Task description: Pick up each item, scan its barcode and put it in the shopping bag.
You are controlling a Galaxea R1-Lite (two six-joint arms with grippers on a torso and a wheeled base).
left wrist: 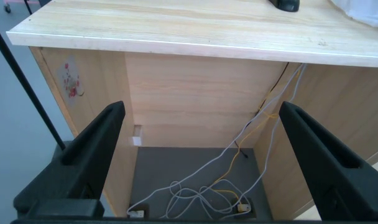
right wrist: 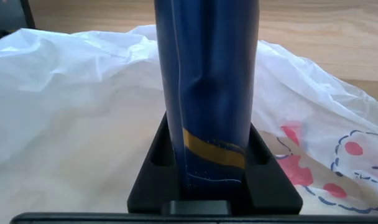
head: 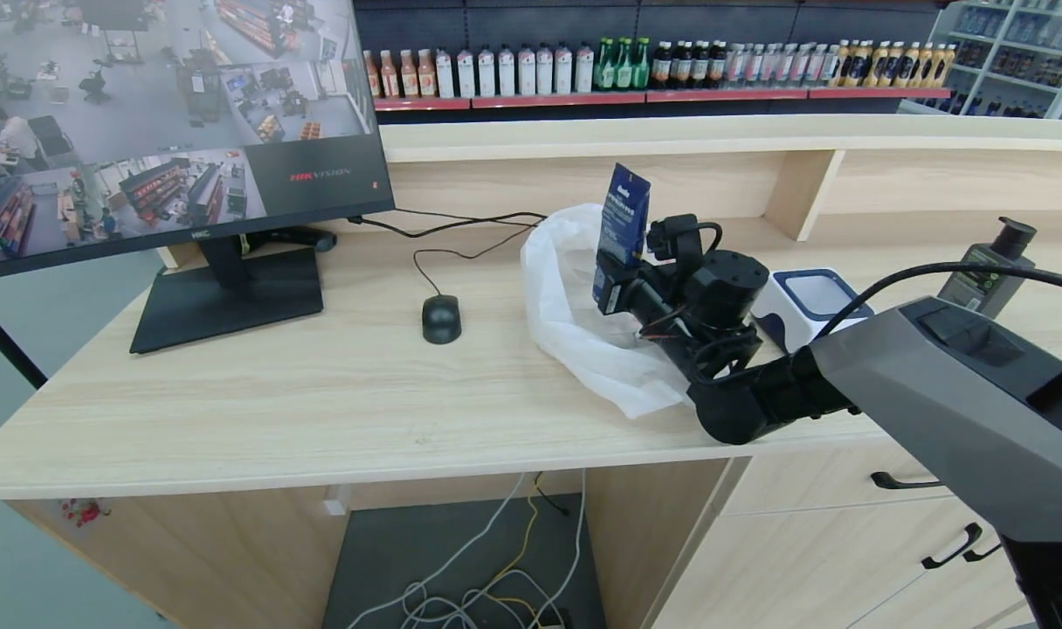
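My right gripper [head: 617, 278] is shut on a dark blue packet [head: 624, 218], which stands upright just above the white shopping bag [head: 575, 306] on the counter. In the right wrist view the blue packet [right wrist: 209, 93] with a yellow stripe sits clamped between the black fingers [right wrist: 153, 163], with the white shopping bag [right wrist: 71, 124] spread out behind it. The white and blue barcode scanner [head: 809, 301] sits on the counter to the right of the bag. My left gripper [left wrist: 201, 162] hangs open in front of the counter's front edge, nothing between its fingers.
A monitor [head: 168, 114] stands at the back left and a black mouse [head: 441, 318] lies mid-counter with its cable. A dark bottle [head: 989, 271] stands at the far right. Loose cables [left wrist: 220, 186] lie in the knee space under the counter [head: 321, 411]. Drawers are at the lower right.
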